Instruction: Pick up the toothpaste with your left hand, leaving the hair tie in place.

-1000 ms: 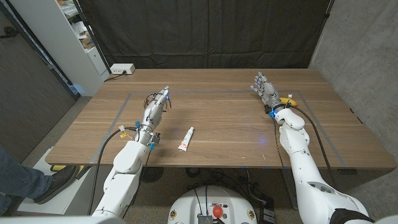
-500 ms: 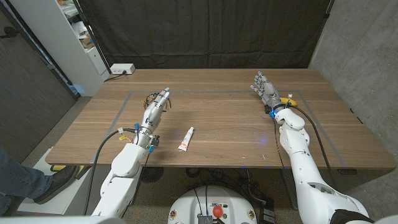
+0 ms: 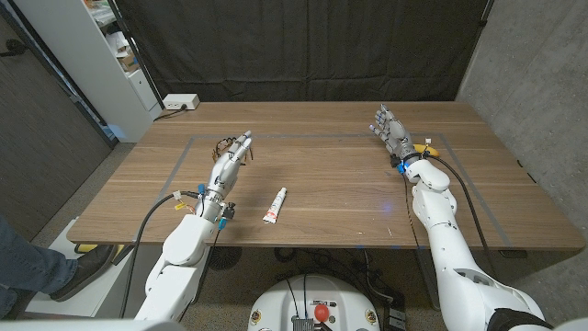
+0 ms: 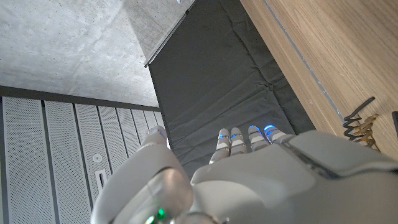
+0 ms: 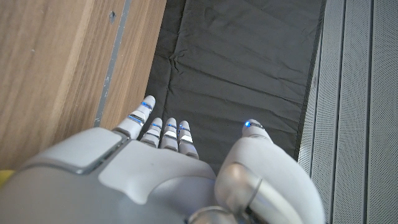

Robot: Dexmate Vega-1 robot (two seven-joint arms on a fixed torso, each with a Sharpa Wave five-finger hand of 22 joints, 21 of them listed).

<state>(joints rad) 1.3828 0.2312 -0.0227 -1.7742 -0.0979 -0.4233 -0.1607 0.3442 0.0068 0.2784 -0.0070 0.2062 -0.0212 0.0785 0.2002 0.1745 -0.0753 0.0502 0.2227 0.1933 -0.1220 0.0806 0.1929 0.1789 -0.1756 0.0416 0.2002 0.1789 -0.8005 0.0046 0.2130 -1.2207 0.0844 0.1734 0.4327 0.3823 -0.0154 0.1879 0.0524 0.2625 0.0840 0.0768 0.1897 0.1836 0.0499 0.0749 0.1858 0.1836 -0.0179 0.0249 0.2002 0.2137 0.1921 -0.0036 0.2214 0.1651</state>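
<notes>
The toothpaste, a small white tube with a red end, lies on the wooden table near its front edge, left of centre. My left hand hovers to the tube's left and a little farther back, fingers stretched out and holding nothing. The dark coiled hair tie lies just beside that hand's far side, and the coil also shows on the wood in the left wrist view. My right hand stands at the far right of the table, fingers apart and empty.
Grey tape lines mark a rectangle on the table. A small yellow thing lies by my right wrist. A white power strip sits at the back left corner. A person's leg and shoe show at the left, below the table.
My left hand has edged slightly to the right. The toothpaste, the hair tie and the right hand have not moved.
</notes>
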